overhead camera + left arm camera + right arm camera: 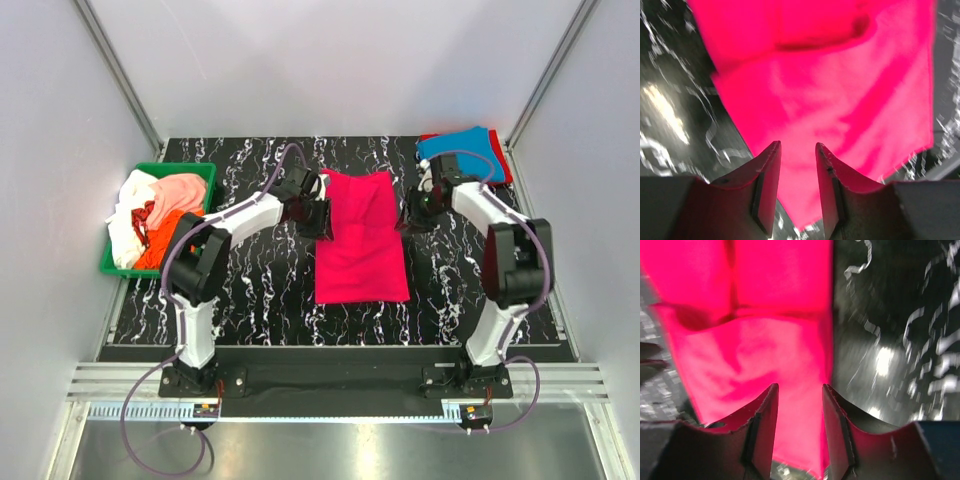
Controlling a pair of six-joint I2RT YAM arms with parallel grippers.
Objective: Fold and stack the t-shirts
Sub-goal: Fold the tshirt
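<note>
The magenta t-shirt point(360, 240) lies as a long folded strip mid-worktop point(250, 290), flanked about halfway along its length by the left hand point(797, 146) and right hand point(800, 389), both part-open and empty, seemingly poised to pinch both edges for the next fold.

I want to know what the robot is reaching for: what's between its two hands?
The magenta t-shirt, spread on the black marbled table, fills the stretch between the left gripper and the right gripper. The top external view shows it.
</note>
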